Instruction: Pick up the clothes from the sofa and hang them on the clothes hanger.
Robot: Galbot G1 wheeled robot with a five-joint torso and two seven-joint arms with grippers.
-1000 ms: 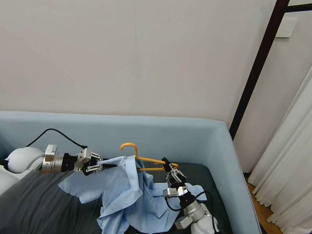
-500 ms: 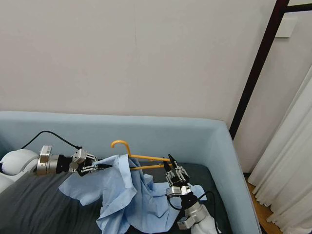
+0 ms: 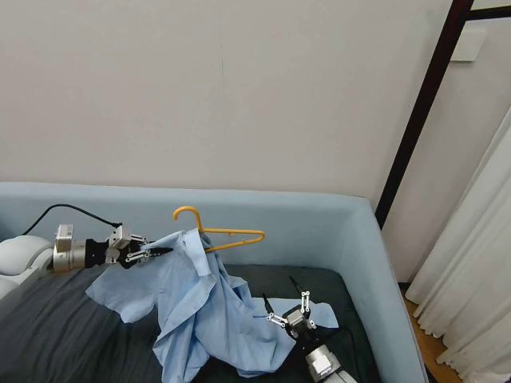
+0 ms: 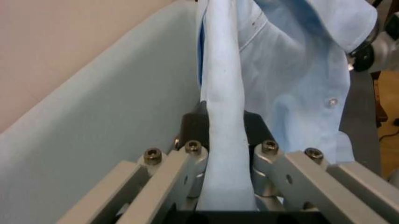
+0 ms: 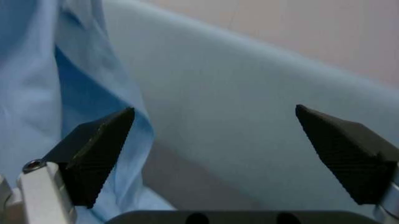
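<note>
Head view: left gripper, fingers clamped on blue shirt to hold it draped over orange hanger; right gripper low, fingers apart, empty.

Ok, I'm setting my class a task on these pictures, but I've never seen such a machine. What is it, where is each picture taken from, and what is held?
It is a wheeled robot with two arms, each ending in a gripper. The wide picture comes from its head camera, looking down at a sofa. The other two come from cameras on its wrists. The left gripper is shut on a blue shirt, holding its top up in the air; a yellow hanger sticks out at the shirt's top. The right gripper is open, low beside the shirt, holding nothing.
</note>
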